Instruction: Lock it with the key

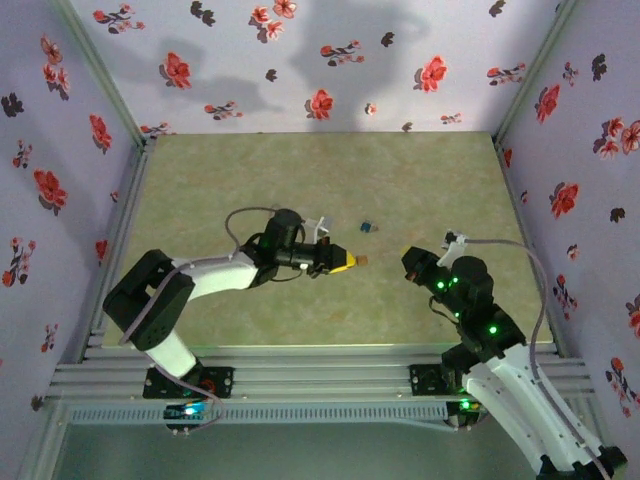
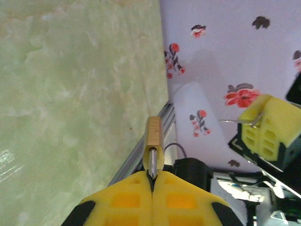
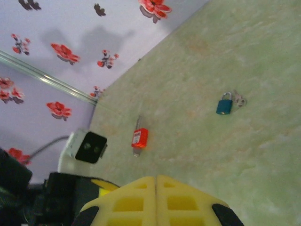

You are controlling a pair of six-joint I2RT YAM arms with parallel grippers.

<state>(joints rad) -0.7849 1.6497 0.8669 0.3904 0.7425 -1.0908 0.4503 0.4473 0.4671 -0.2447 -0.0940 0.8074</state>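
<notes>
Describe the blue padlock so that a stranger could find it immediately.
On the green table, look near the middle, just beyond the left arm's yellow fingers. The blue padlock lies there, clear of both arms. Its blue body sets it apart from the red padlock.

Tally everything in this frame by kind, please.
Padlock: 3, the brass padlock in the left hand, the red padlock and the blue padlock on the table
Key: 1, in the right hand
Key set: 1, beside the blue padlock, too small to count its keys
Total: 5
</notes>
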